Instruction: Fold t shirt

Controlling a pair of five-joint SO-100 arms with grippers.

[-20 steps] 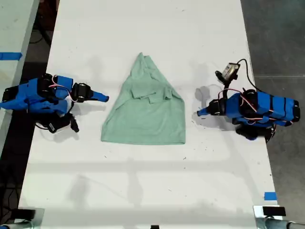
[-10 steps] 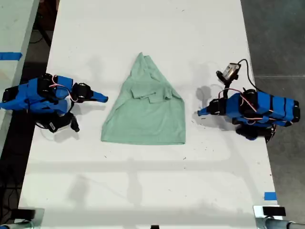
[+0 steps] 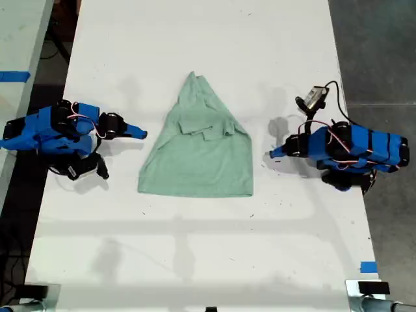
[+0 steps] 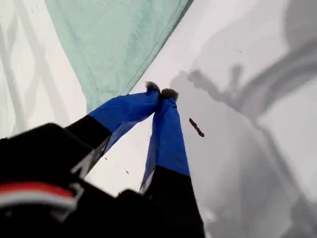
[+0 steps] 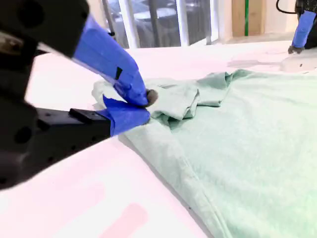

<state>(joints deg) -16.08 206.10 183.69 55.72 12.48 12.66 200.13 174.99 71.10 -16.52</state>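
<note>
T shirt (image 3: pixel 201 162) lies flat mid table (image 3: pixel 195 260), top narrowed to a point, sleeves folded in. My first claw (image 4: pixel 161 92) tips together, empty, near the shirt's exterior-view right edge. My second claw (image 5: pixel 144 104) tips together, empty, at the opposite edge.

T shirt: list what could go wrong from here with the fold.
1. My first tool and my second tool are both shut and hold no cloth. Driven in like that, they would probably shove the t shirt edge and bunch it rather than grip it.
2. The tucked-in sleeves lie loose and rumpled on top, so a lift could spill them open.
3. The shirt tapers unevenly, so the fold may end up lopsided.
</note>
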